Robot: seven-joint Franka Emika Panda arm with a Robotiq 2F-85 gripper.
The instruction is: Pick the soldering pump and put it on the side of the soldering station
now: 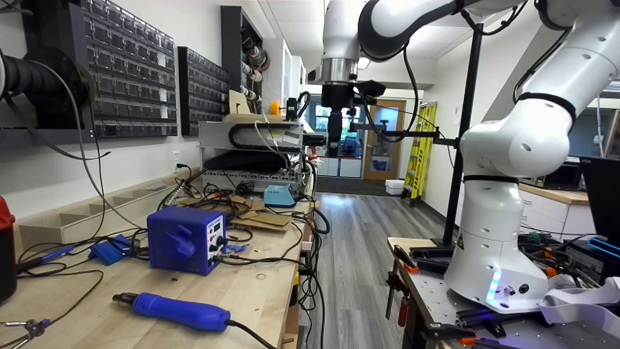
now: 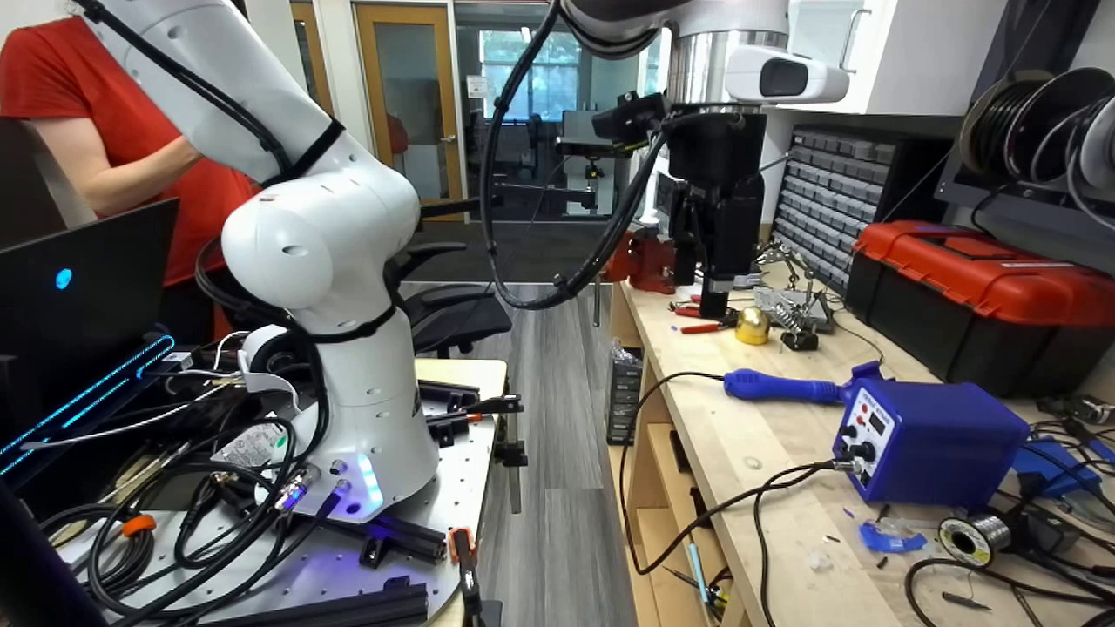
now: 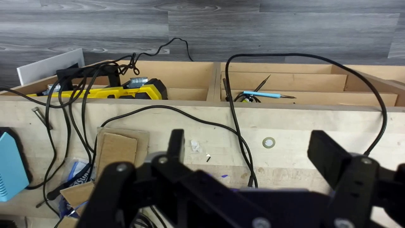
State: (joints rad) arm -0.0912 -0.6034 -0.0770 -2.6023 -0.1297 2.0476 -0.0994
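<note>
The soldering pump (image 1: 181, 311) is a long blue hand tool with a dark tip and a black cable at its other end. It lies on the bench beside the soldering station (image 1: 186, 240), a boxy blue unit with a light knob panel. In an exterior view the pump (image 2: 784, 387) has its tip hidden behind the station (image 2: 941, 448). The pump is out of the wrist view. My gripper (image 1: 334, 148) hangs well above the bench, pointing down, apart from both; it also shows here (image 2: 701, 292). In the wrist view the gripper (image 3: 248, 144) is open, with nothing held.
Black cables (image 3: 234, 123) cross the bench and hang over its edge. Cardboard (image 1: 264, 220) and a light-blue box (image 1: 279, 195) lie farther along. A red-lidded toolbox (image 2: 984, 296), solder spool (image 2: 971, 540), brass ball (image 2: 752, 325) and red vise (image 2: 645, 261) stand on the bench.
</note>
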